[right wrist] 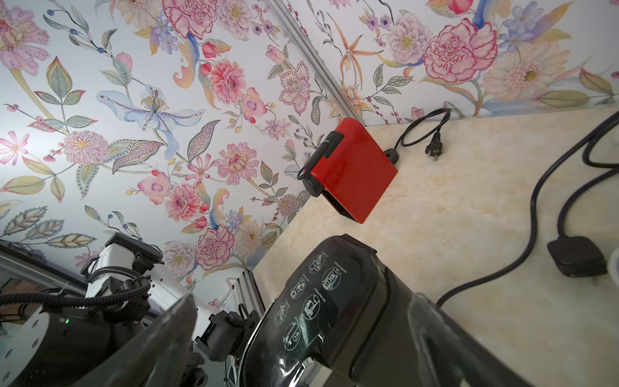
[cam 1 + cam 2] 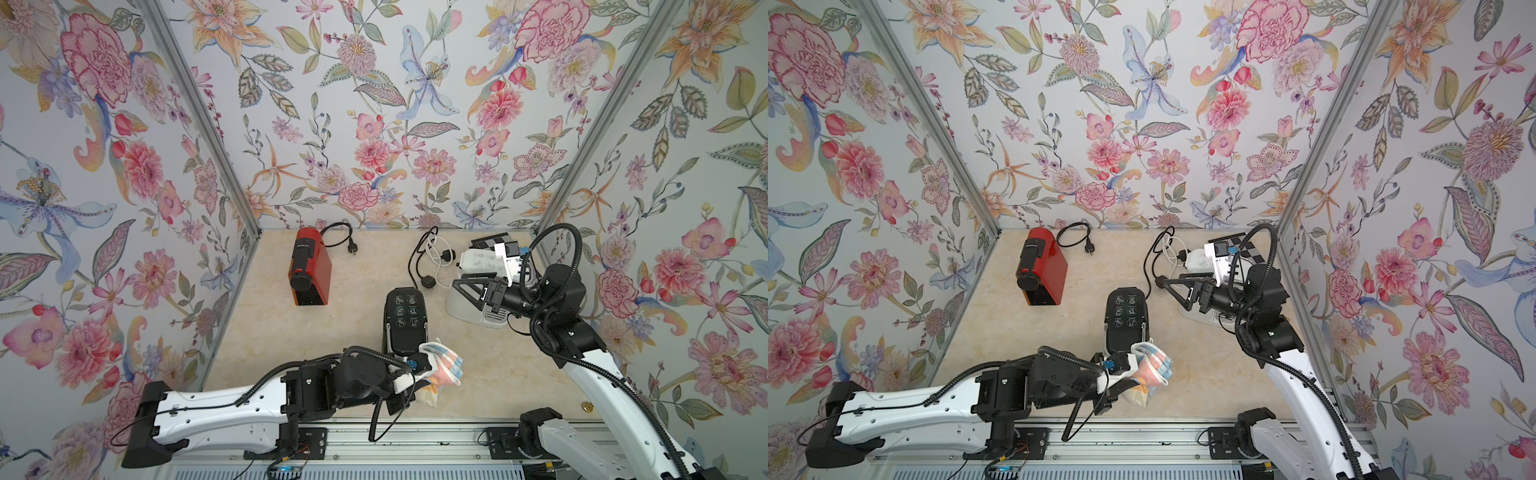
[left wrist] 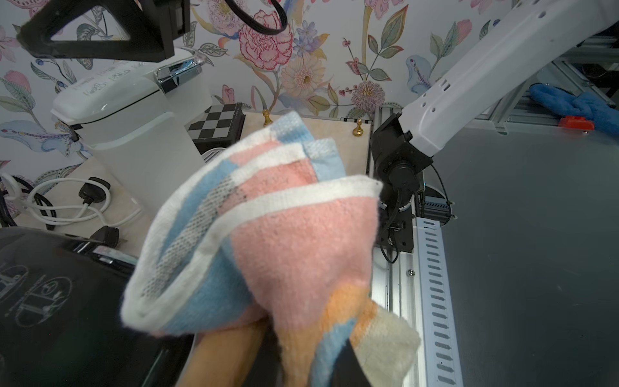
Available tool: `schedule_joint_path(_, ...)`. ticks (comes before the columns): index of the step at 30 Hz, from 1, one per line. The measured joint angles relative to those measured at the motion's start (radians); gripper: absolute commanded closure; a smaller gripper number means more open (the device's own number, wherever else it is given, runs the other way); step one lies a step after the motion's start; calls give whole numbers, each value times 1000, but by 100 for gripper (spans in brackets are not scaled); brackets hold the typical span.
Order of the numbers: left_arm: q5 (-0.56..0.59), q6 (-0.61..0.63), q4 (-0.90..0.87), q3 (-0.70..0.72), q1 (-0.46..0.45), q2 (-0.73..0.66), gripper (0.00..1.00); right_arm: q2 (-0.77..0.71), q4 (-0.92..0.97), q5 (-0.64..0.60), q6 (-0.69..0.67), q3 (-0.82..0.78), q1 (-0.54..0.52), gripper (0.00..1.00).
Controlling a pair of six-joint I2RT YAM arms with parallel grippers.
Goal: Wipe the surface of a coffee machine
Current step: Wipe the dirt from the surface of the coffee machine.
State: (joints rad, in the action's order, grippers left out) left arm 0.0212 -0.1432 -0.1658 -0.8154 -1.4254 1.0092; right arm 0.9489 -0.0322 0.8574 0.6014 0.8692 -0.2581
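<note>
Left hand (image 2: 419,370) clamps the cloth (image 2: 446,365) at the near edge of the black machine (image 2: 405,316) just beyond it; right hand (image 2: 469,291) hangs wide, empty, apart. Wiping appears barely begun, top panel still to do.

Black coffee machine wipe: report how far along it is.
Done: the cloth is off the table, clamped in the left gripper. In hand: it is bunched at the near end of the black coffee machine. Left: how much is wiped cannot be told. The right gripper hangs open, empty.
</note>
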Motion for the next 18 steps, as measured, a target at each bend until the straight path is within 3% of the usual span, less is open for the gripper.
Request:
schedule_joint_path(8,276,-5,-143,-29,-183,219,100,135,104,-23,-87,85,-69,0)
schedule_joint_path(18,667,-138,-130,58,-308,344,100,182,203,-118,-177,109,-169,0)
